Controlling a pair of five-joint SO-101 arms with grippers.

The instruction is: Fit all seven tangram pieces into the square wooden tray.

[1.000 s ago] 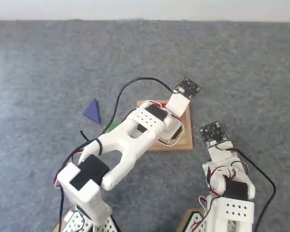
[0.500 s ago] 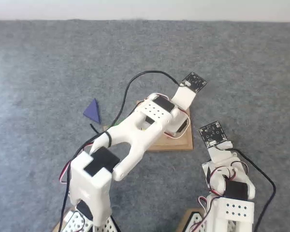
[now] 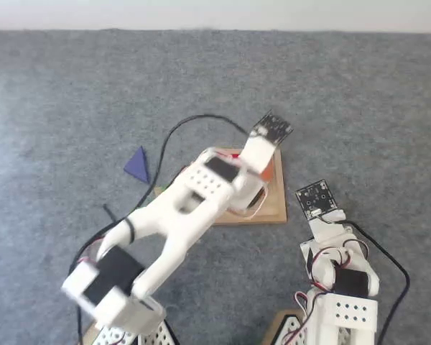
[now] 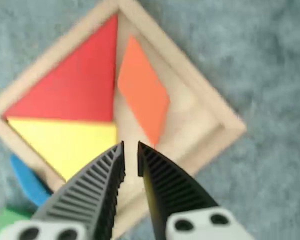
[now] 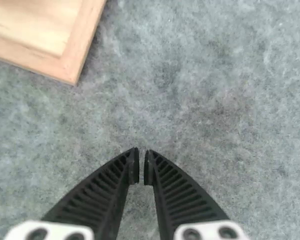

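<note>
The square wooden tray holds a red triangle, a yellow triangle and an orange parallelogram. My left gripper hovers above the tray's bare wood beside the yellow triangle, shut with nothing in it. A blue piece and a green piece lie just outside the tray's rim. In the high view the left arm covers most of the tray, and a dark blue triangle lies on the carpet to its left. My right gripper is shut and empty over bare carpet near a tray corner.
Grey carpet covers the whole table. The right arm stands folded at the front right, just right of the tray. A black cable loops from the left arm above the carpet between the dark blue triangle and the tray.
The left arm has swung: its wrist shifted slightly left over the tray and its lower links moved down and left. The right arm has kept still.
</note>
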